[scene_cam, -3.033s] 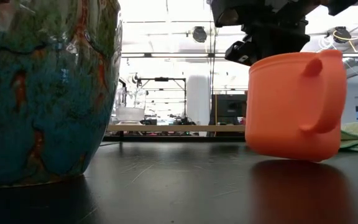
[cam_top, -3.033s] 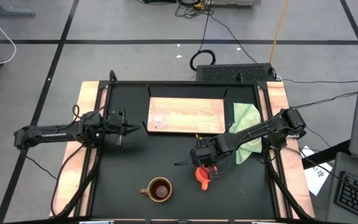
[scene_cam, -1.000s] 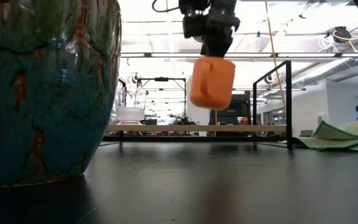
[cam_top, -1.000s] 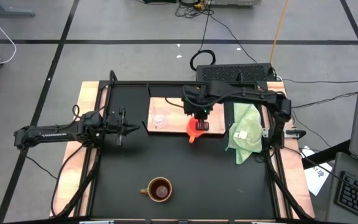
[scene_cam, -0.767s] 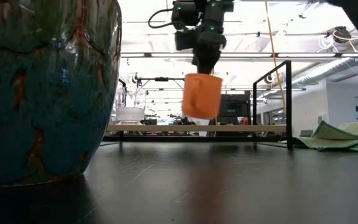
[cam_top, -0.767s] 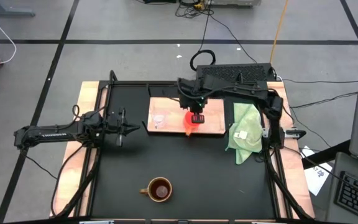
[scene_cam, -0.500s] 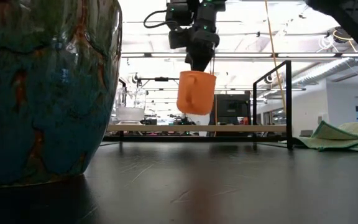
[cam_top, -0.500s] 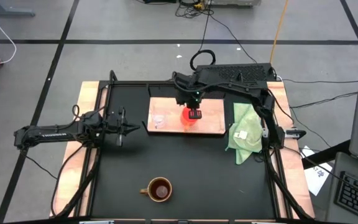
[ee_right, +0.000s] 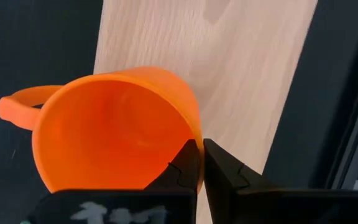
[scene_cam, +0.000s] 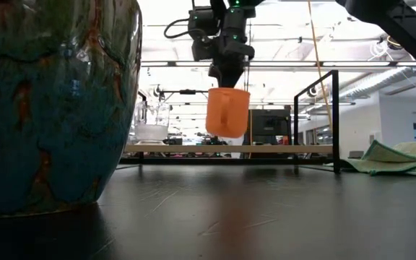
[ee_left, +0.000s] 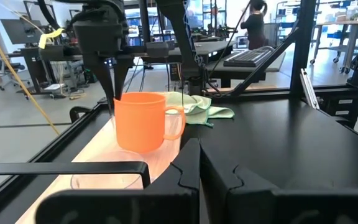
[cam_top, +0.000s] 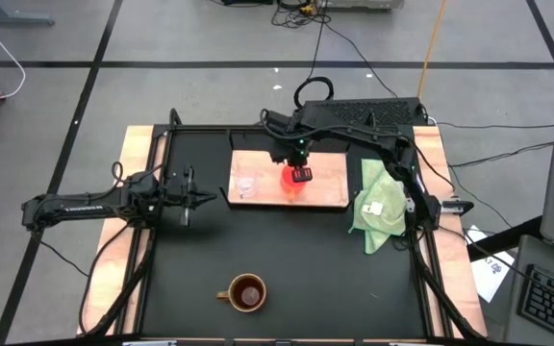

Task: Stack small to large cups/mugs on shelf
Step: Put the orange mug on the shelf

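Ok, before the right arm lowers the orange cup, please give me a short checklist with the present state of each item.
1. Right gripper fingers shut on orange cup rim: ok.
2. Cup upright, handle free: ok.
3. Cup above the shelf: ok.
4. Cup clear of the glass cup beside it: ok in the high view.
5. Cup bottom touching the shelf: not ok, it hangs above in the low view.
6. Left gripper away from the shelf, brown mug untouched: ok.

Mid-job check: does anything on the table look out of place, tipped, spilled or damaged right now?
Nothing stands out. The right gripper holds the orange handled cup upright by its rim above the light-wood board, clear of it. The small clear glass cup and the brown handled mug stand upright. The left gripper waits off the board.
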Controlling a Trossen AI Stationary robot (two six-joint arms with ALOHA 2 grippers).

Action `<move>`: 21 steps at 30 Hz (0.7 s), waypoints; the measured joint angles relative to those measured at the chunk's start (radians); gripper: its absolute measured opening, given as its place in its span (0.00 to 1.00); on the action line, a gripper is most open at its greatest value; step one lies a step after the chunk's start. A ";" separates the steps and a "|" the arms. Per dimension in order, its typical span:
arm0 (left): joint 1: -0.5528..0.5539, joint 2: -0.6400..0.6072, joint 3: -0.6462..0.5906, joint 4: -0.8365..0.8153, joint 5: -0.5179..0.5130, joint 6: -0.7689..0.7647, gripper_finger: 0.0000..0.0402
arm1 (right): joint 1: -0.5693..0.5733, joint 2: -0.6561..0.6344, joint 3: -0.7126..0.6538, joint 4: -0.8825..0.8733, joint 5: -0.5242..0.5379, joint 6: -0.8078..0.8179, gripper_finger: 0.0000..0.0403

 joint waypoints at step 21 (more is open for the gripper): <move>0.000 0.000 0.000 -0.007 0.000 0.000 0.01 | -0.005 -0.001 -0.096 0.024 -0.054 -0.013 0.01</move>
